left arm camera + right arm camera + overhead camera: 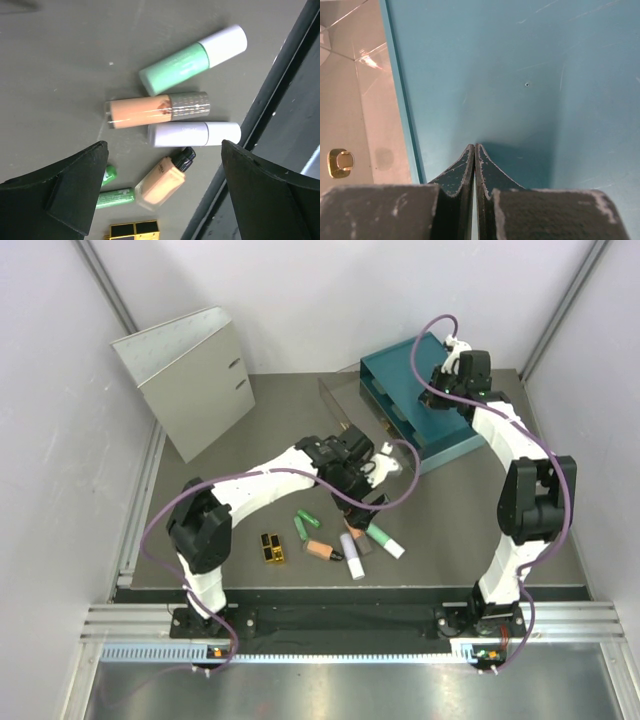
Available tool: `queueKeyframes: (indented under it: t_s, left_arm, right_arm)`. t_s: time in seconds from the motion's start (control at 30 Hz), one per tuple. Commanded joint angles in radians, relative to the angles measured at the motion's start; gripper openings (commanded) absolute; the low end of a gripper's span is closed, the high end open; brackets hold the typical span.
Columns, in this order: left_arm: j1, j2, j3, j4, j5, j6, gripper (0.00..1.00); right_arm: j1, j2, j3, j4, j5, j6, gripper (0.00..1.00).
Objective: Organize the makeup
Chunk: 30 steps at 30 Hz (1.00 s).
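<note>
The left arm's jaws hang spread wide and empty over the makeup on the desk [60, 65]. Closest in, near their roots, lie the gold-and-black block [134, 231] and the small green tubes [115, 197], beside one jaw. The peach bottle with a black cap [164, 183] sits slantwise in the gap between the two. Level with the tips, the white-lilac tube [194, 134] lies across the gap, its length running from jaw to jaw. Just beyond the tips, close against it, is the peach-orange tube [157, 110], and past that the green tube with a white cap [192, 59].

The step looks like picking one piece. As the jaws stand, they would close on the lilac tube end to end, so a turn of the wrist seems needed for them to close across its narrow sides. The pieces crowd each other. A good grasp probably centres on a single tube and comes straight down, so no neighbour is caught or rolled.

Far beyond, past the clear plastic box [345, 400], the right arm's jaws are pressed together, holding nothing, over the teal drawer box [420, 405]. Whether they touch it I cannot tell.
</note>
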Motion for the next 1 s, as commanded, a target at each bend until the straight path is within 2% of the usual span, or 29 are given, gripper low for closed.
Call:
queueKeyframes:
  t_s: [0.0,0.37,0.97]
  left_arm:
    - [-0.085,0.033,0.013,-0.038,-0.087,0.103,0.99]
    - [-0.191,0.12,0.032,0.026,-0.126,0.181,0.99]
    - [-0.201,0.28,0.148,0.126,-0.114,0.191,0.98]
  right_arm:
    - [0.021,0.004,-0.083,-0.133,0.024,-0.014,0.0]
    - [0.026,0.002,-0.057,-0.161,0.031,-0.035,0.0]
    - [0.028,-0.002,-0.071,-0.162,0.022,-0.034,0.0]
